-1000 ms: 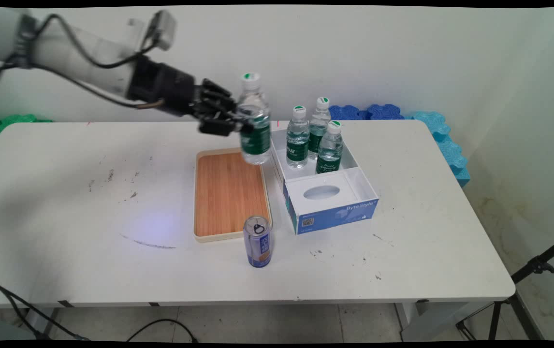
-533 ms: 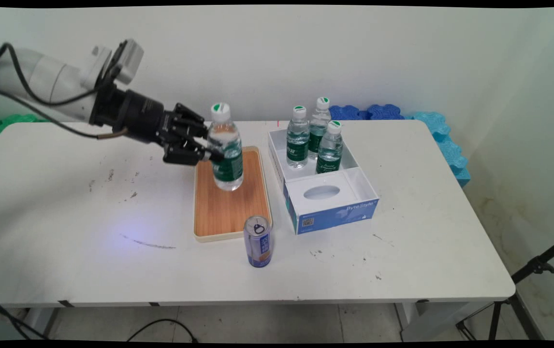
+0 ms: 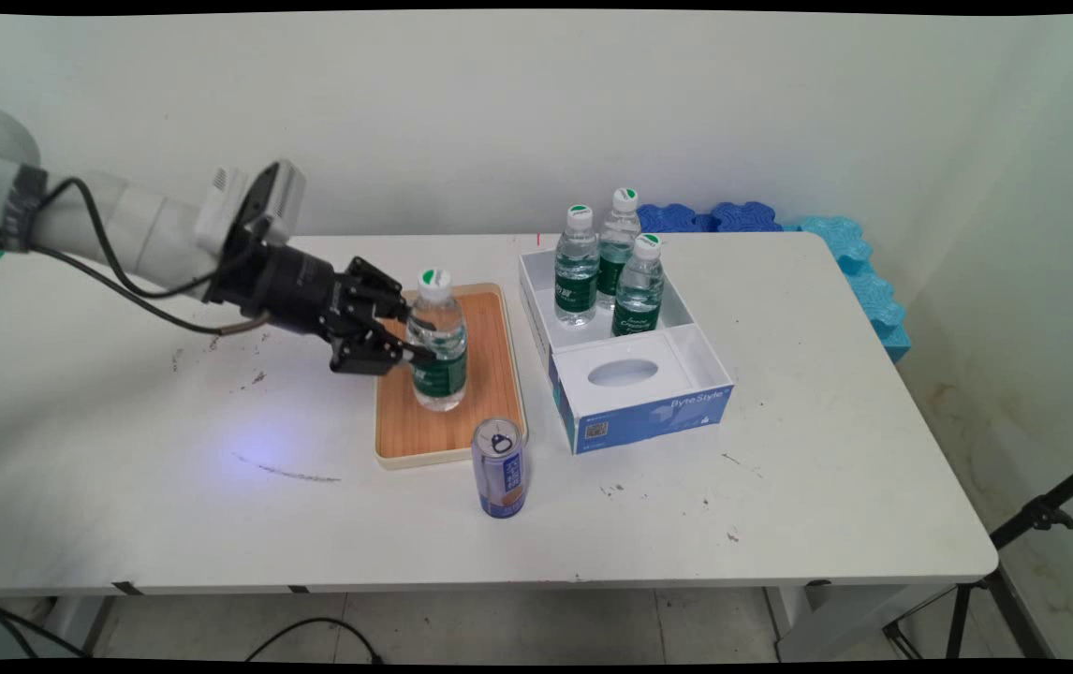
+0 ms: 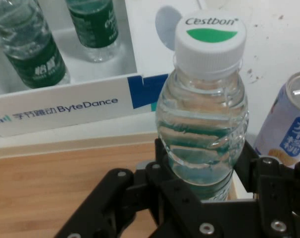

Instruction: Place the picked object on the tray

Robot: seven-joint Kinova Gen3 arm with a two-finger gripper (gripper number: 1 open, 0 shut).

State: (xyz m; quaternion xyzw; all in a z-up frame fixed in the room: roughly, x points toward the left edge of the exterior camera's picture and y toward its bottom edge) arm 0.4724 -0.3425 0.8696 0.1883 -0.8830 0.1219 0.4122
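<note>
Change: since a second ago the black two-finger gripper (image 3: 405,342) has carried the clear plastic water bottle with a green label and white cap (image 3: 437,342) down and toward the table's near side, from high beside the box to the tray.
Grip: the fingers are closed around the bottle's lower body, at the label; the hand view shows the black linkage hugging it on both sides.
Bottle's place: upright on or just over the rectangular wooden tray with a cream rim (image 3: 410,421); whether its base touches the wood cannot be told.
Neighbours: the blue and silver drink can (image 3: 499,468) stands on the white table (image 3: 827,449) at five o'clock from the bottle, just off the tray's near edge; the white and blue cardboard box (image 3: 649,398) sits at three o'clock, its far compartment holding three more clear water bottles (image 3: 611,267).
Materials: the held bottle is thin, ribbed, see-through plastic with a ridged screw cap lettered Cestbon; the tray's face is smooth, straight-grained wood; the can is glossy metal with a pull tab; the tabletop is scuffed with dark marks.
</note>
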